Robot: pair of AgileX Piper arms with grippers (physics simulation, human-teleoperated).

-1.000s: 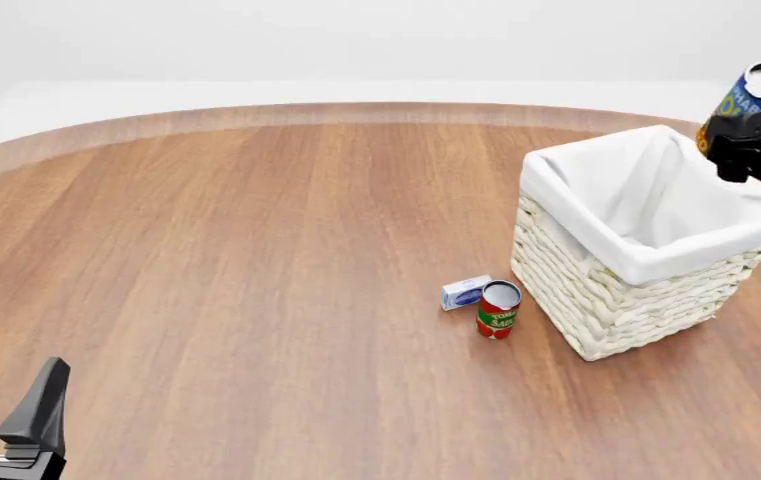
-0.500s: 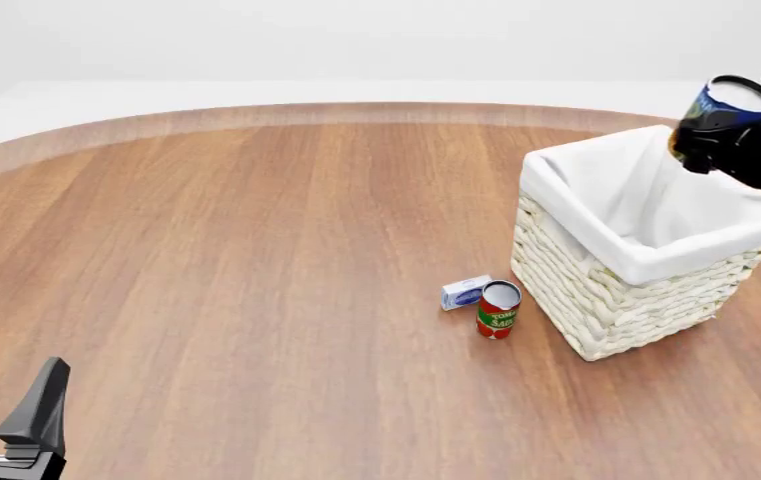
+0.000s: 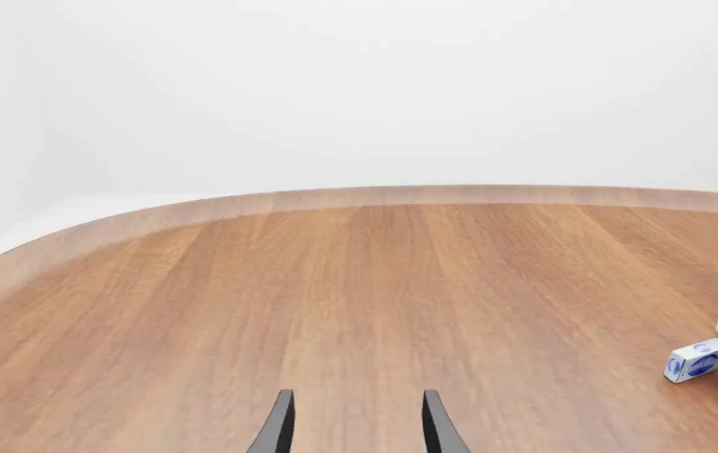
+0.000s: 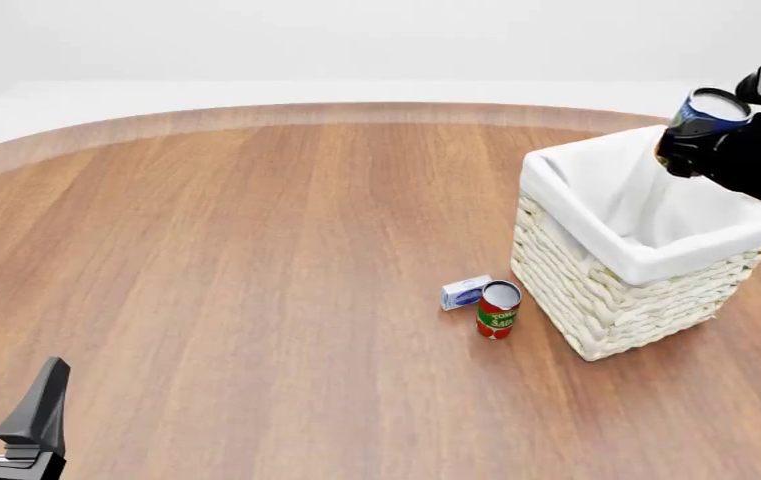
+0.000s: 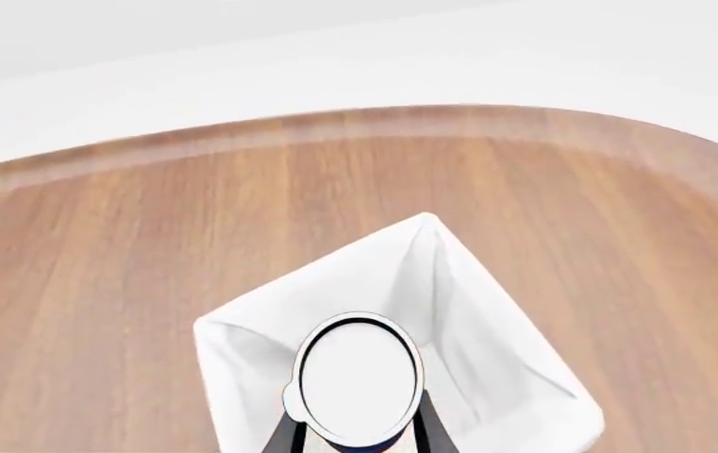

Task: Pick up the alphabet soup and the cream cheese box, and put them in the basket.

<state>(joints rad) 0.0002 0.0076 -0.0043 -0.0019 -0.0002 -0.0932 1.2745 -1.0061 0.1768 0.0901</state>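
Right hand [image 4: 695,140] grips the alphabet soup [image 4: 703,112] above the basket [image 4: 580,205]; next it likely needs lowering, then opening.

Right gripper [image 4: 695,135] clamped and raised; left gripper [image 4: 4,405] spread, low.

We see a round-edged wooden table [image 4: 247,260] with a reddish-brown grain and a paler rim along its far edge. On its right half stands the basket [image 4: 620,300], cream wicker with white cloth folded over the rim. Just left of the basket's near corner stands a red and green can [image 4: 498,310], upright. The cream cheese box [image 4: 466,292] lies flat, touching or almost touching that can's left side.
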